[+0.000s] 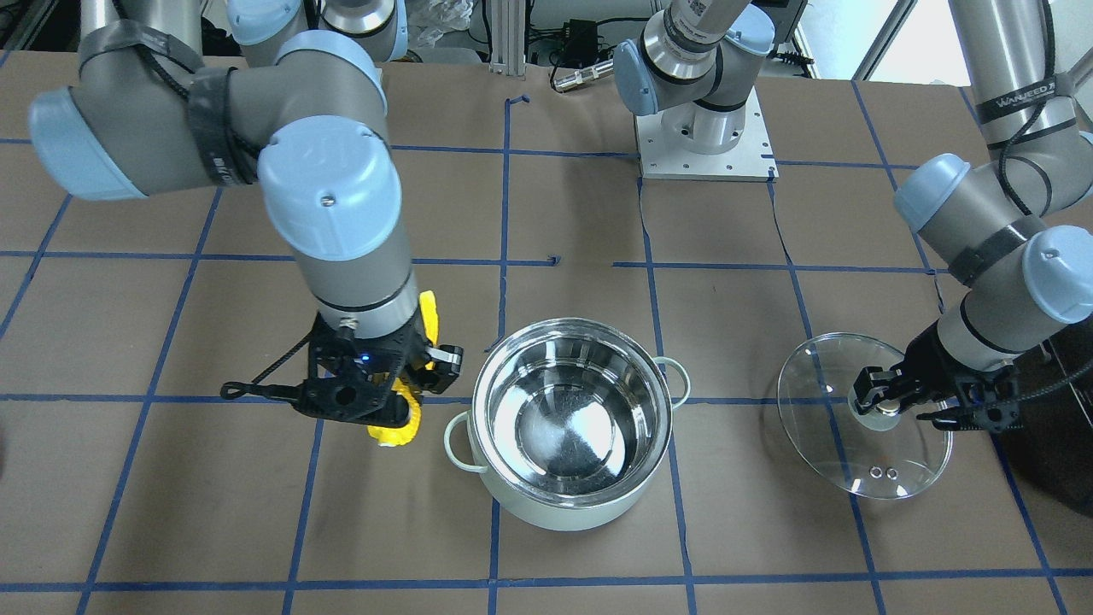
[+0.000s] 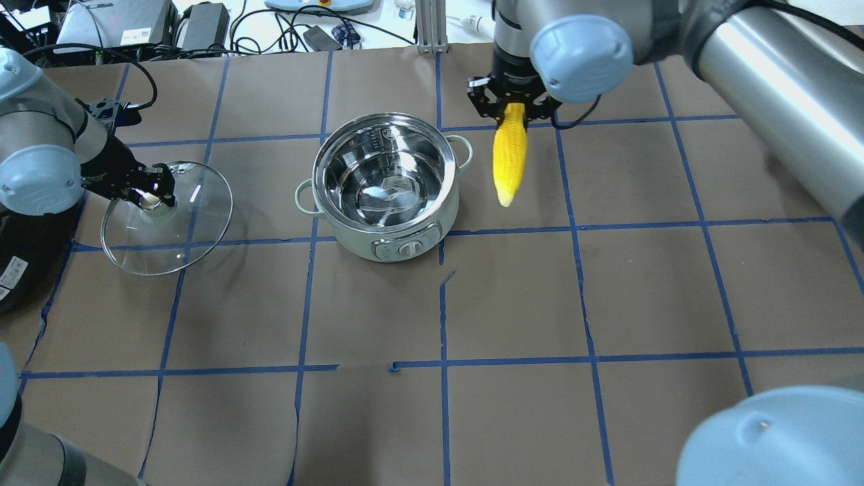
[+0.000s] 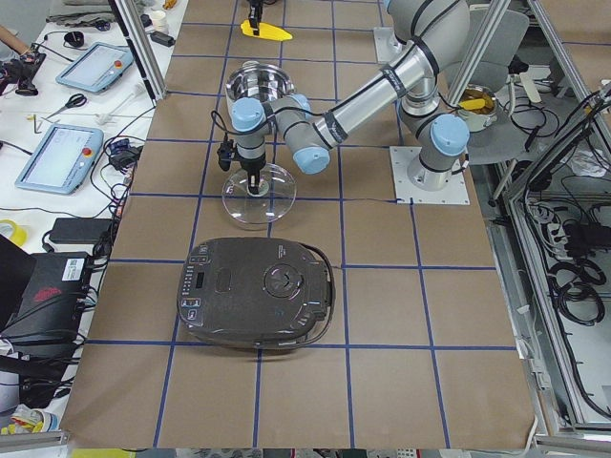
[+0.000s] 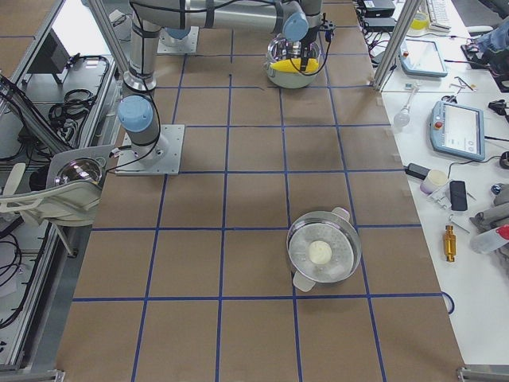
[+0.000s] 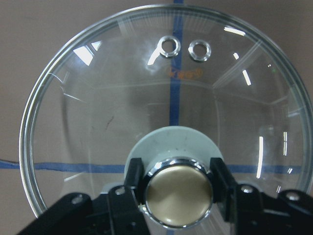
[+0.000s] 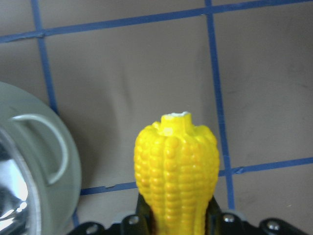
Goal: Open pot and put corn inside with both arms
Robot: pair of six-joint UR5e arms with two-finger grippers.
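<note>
Nearest, the left gripper (image 2: 152,198) pinches the brass knob (image 5: 178,196), keeping the glass lid (image 2: 192,229) well aside so the pot's mouth is free. Next, the pot (image 2: 354,244) stands open and empty. Just beyond and beside it, the right gripper (image 2: 513,109) clamps the corn (image 2: 509,158) by one end, seemingly poised for the drop-in.

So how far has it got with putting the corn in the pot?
Roughly halfway. Done: the pot is open, and its steel inside is empty. In hand: the left end effector grips the glass lid by its knob, off to the pot's side. The right end effector holds the corn cob beside the pot, not over it. Left: carry the corn cob over the pot and release it inside.
</note>
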